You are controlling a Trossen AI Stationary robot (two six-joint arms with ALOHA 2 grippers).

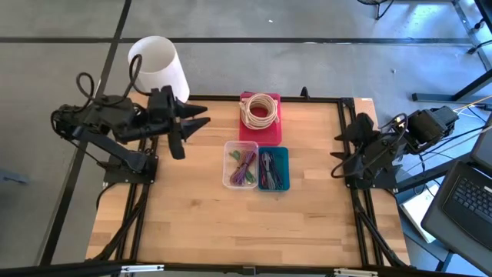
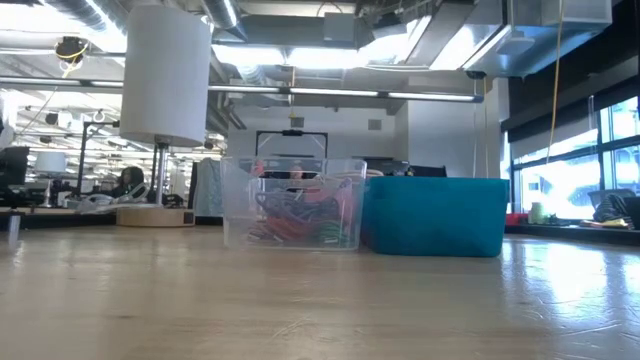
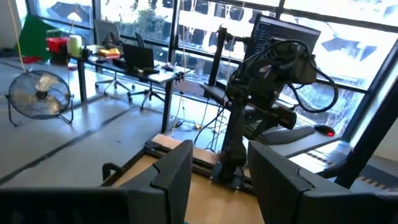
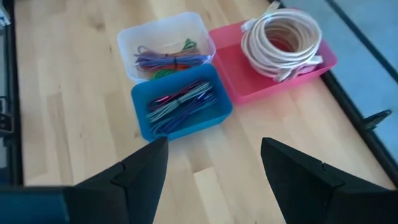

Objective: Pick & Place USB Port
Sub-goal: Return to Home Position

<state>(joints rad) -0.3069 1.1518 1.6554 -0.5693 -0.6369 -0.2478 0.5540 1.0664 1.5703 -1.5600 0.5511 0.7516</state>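
No USB port shows by itself. A pink tray [image 1: 260, 115] [image 4: 273, 62] holds a coiled white cable [image 1: 260, 110] [image 4: 281, 37]. In front of it stand a clear bin [image 1: 241, 164] [image 2: 292, 203] and a blue bin [image 1: 273, 168] [image 2: 435, 215] [image 4: 181, 102], both holding bundled coloured cables. All three rest with their bottoms on the wooden table. My left gripper [image 1: 198, 123] [image 3: 221, 155] is raised at the table's far left, pointing level toward the right arm, open and empty. My right gripper [image 1: 342, 146] [image 4: 214, 146] hovers at the right edge, tilted down toward the bins, open and empty.
A white cylinder [image 1: 157, 68] [image 2: 165, 75] stands beyond the far left corner. A laptop [image 1: 469, 192] sits off the table's right side. The near half of the wooden table [image 1: 246, 223] is bare wood.
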